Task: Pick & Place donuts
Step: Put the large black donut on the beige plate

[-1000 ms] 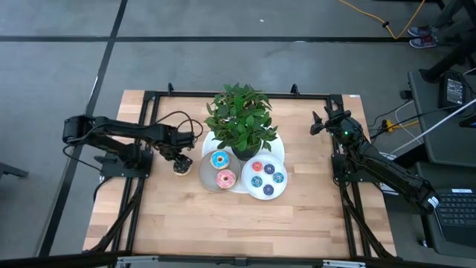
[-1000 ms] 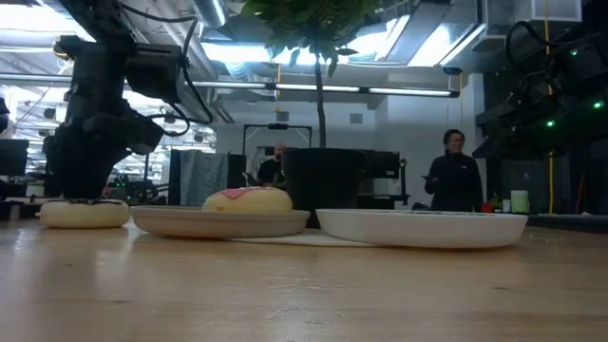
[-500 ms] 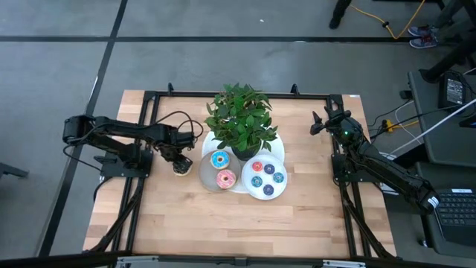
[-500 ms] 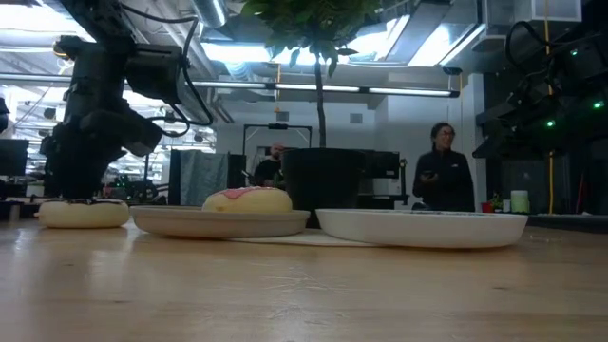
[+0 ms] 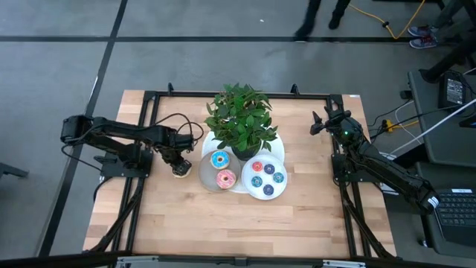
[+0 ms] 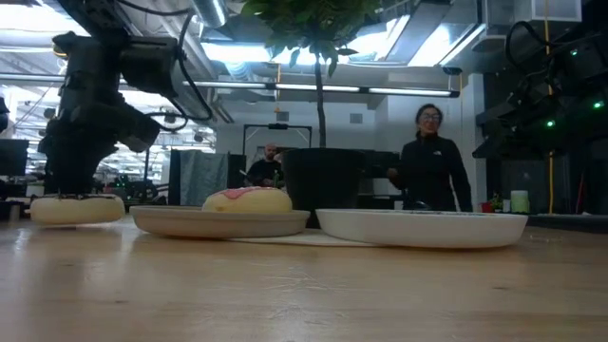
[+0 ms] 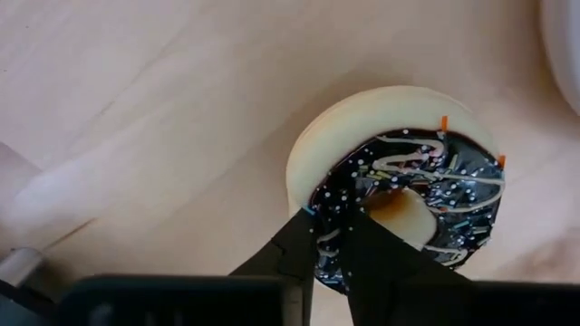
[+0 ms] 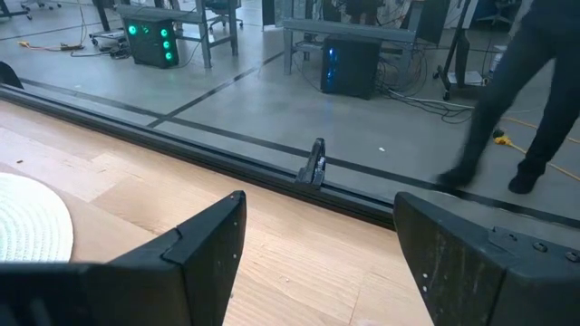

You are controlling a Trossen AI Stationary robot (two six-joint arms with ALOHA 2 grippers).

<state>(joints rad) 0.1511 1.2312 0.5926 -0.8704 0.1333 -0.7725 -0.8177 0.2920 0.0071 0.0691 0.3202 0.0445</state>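
One second has changed little on the pale wooden table (image 5: pixel 223 223): the left gripper (image 5: pixel 178 165) has drawn its fingers in around the chocolate-iced donut with a cream-coloured base (image 5: pixel 181 170), and in the low view that donut (image 6: pixel 77 208) now sits a touch further left and slightly higher than before, under the dark left arm. A person in dark clothes (image 6: pixel 429 167) has also walked leftward across the room behind the table.

Going from nine o'clock toward three: the left gripper is narrowed to a pinch, and the left wrist view shows its two dark fingers (image 7: pixel 299 249) clamped on the near rim of the chocolate ring (image 7: pixel 403 186), one finger outside and one reaching into the hole. This donut is at about nine o'clock of the round grey plate (image 5: pixel 205 173), just beside it but off it.

The grey plate carries a blue-iced donut (image 5: pixel 220 159) and a pink-iced donut (image 5: pixel 225 179). At its twelve o'clock stands a leafy green potted plant (image 5: pixel 239 119). Touching it at three o'clock, the round white plate (image 5: pixel 248 192) holds five mini donuts (image 5: pixel 267 178).

Well apart, near the table's three o'clock edge, the right gripper (image 8: pixel 317 235) waits above the wood with its fingers spread wide, holding nothing.
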